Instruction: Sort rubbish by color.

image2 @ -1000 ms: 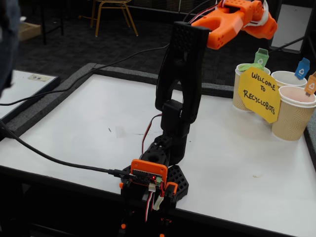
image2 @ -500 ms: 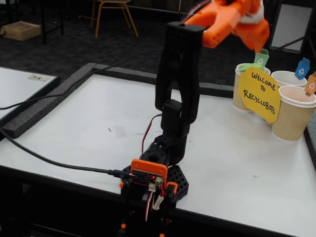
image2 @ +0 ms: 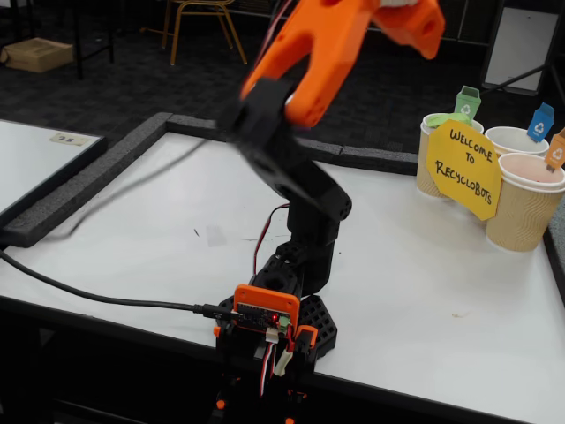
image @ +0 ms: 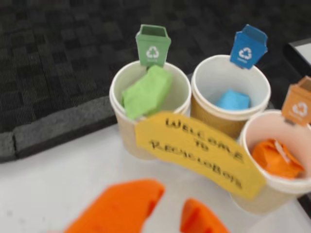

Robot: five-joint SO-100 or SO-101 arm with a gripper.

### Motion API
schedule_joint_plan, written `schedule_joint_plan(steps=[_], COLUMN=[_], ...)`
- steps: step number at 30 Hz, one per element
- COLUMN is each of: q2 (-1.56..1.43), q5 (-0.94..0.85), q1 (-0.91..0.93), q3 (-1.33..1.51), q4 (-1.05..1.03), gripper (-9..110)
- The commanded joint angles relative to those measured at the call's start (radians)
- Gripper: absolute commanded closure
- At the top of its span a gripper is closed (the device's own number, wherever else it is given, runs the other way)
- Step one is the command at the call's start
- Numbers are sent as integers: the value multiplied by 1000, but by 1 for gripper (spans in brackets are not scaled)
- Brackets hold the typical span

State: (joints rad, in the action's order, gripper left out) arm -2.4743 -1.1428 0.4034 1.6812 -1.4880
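In the wrist view the green lump (image: 146, 92), blue lump (image: 233, 100) and orange lump (image: 276, 158) are seen inside separate cups (image: 127, 127) at the tabletop's far right corner, hidden in the fixed view, and the empty gripper (image: 170, 213) is parted.

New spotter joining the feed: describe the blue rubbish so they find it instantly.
In the wrist view, find the yellow sign fronting three paper cups. The blue rubbish lies deep inside the middle cup, under the blue tag; its neighbours hold green and orange.
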Motion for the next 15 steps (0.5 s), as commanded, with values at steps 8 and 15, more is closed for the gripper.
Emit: schedule_joint_plan(steps=[8,15], q2=[-368,-414], q5=[267,311], q1=[31,121], q3=[204,273], q4=[-135,-140], gripper=[101,101])
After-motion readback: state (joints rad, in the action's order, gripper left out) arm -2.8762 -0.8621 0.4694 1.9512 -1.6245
